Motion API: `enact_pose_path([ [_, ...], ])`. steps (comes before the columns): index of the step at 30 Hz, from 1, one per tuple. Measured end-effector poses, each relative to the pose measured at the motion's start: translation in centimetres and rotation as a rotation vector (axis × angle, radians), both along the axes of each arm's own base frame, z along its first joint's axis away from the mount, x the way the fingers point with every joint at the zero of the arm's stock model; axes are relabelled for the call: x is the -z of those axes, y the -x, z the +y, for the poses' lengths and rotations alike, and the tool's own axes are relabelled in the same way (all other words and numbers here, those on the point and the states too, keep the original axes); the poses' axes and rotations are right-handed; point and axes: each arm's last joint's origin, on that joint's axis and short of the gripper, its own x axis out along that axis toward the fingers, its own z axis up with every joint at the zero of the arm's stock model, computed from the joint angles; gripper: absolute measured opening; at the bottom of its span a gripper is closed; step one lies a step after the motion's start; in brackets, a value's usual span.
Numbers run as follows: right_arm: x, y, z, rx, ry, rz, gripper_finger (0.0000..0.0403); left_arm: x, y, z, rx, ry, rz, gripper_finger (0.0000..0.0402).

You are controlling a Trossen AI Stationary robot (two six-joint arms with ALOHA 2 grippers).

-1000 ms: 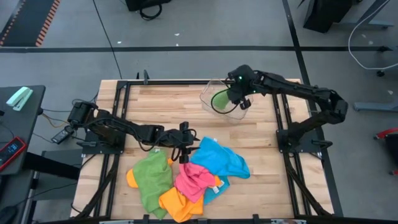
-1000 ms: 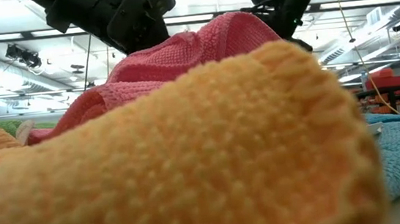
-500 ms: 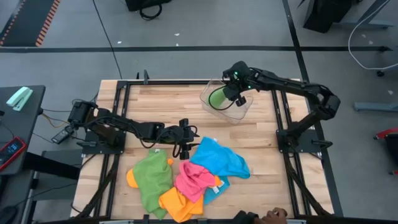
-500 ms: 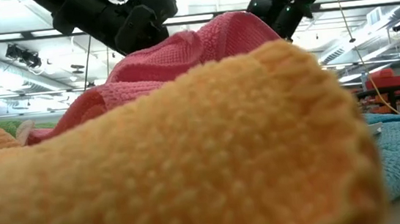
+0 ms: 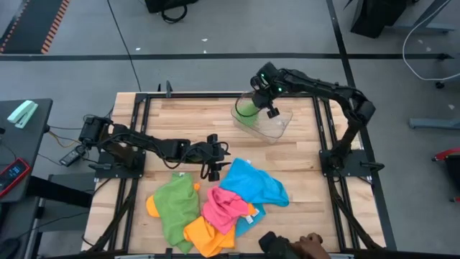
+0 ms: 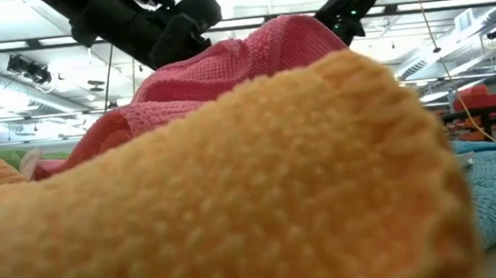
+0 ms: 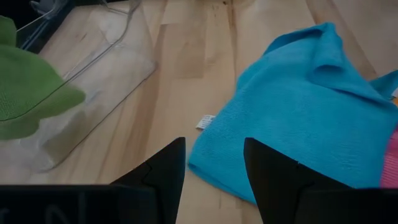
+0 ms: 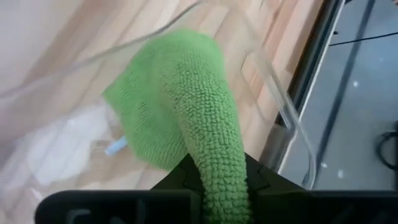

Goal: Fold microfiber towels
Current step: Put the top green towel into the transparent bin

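Observation:
A pile of microfiber towels lies at the table's near middle: green (image 5: 175, 207), pink (image 5: 225, 208), orange (image 5: 204, 234) and sky blue (image 5: 256, 184). My left gripper (image 5: 218, 167) stands open well above the wood, by the blue towel's (image 7: 298, 106) far left edge, with nothing between its fingers. My right gripper (image 5: 267, 101) is shut on another green towel (image 8: 168, 106) over the clear plastic tray (image 5: 277, 126) at the far right. In the low view the orange towel (image 6: 234, 186) fills the front, with the pink one (image 6: 240, 58) behind it. My right gripper pinches a bunched, rolled-up part (image 8: 214, 163) of the green towel between its two fingers, slanting down from above. The rest hangs below and spreads out wide inside the tray's walls. Whether its lower end touches the tray's bottom, I cannot tell.
The clear tray's rim (image 8: 277, 93) stands close to the table's far right frame rail. Bare wood (image 5: 187, 122) lies between the tray and the pile. A person's hand (image 5: 305, 244) shows at the table's near edge.
My right gripper has carried the green towel toward the table's left and far edge and lower over the tray, turning as it went, and stays shut on it. A person's hand has come in at the near edge. The pile has not moved.

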Motion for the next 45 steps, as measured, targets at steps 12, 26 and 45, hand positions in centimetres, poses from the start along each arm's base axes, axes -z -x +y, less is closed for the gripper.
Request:
enact_pose_path([
  [12,-1.1,0.9,-1.1,0.02,-0.361,0.082,0.0044,0.2,0.1,0.4,-0.007,-0.007,0.026,0.0174],
  [26,1.8,1.9,-1.8,0.07,-0.482,0.221,0.0044,0.2,0.1,0.4,-0.008,-0.007,0.029,0.0174],
  [45,-1.0,2.6,-1.1,0.028,-0.344,0.166,0.0044,0.2,0.1,0.4,0.0,-0.02,0.031,0.0173],
])
